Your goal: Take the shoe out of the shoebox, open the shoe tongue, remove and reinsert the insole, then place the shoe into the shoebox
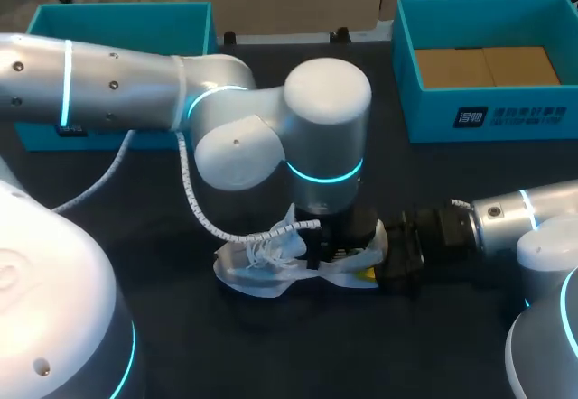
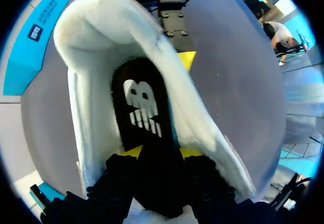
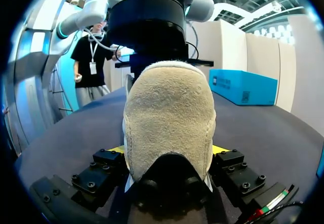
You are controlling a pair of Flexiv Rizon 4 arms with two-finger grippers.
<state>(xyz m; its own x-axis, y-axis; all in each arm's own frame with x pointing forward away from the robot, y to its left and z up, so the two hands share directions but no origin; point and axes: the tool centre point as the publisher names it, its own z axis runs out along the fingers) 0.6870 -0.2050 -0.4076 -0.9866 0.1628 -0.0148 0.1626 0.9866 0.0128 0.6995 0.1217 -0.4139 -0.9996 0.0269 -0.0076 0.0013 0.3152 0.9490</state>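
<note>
— Where are we finding the shoe?

— We are seeing the white shoe (image 1: 262, 271) lying on the dark table (image 1: 470, 327), around the middle and towards the near side. It is outside both boxes, with its toe pointing left and its heel pointing right.

— And what are our grippers doing?

— Our right gripper (image 3: 167, 150), coming in from the right, is clamping the heel. The pale heel back is sitting between its two yellow tips, and both are pressing on it from either side. Our left gripper (image 2: 159, 153) is reaching straight down into the shoe's opening towards the black insole (image 2: 144, 107). The insole with the white mark is lying inside the shoe.

— Where are the boxes sitting?

— The teal shoebox (image 1: 433, 115) is sitting at the far right, well apart from the shoe, with brown cardboard (image 1: 483, 65) inside. The other teal box (image 1: 117, 8) is sitting at the far left, partly behind our left arm (image 1: 135, 83).
</note>
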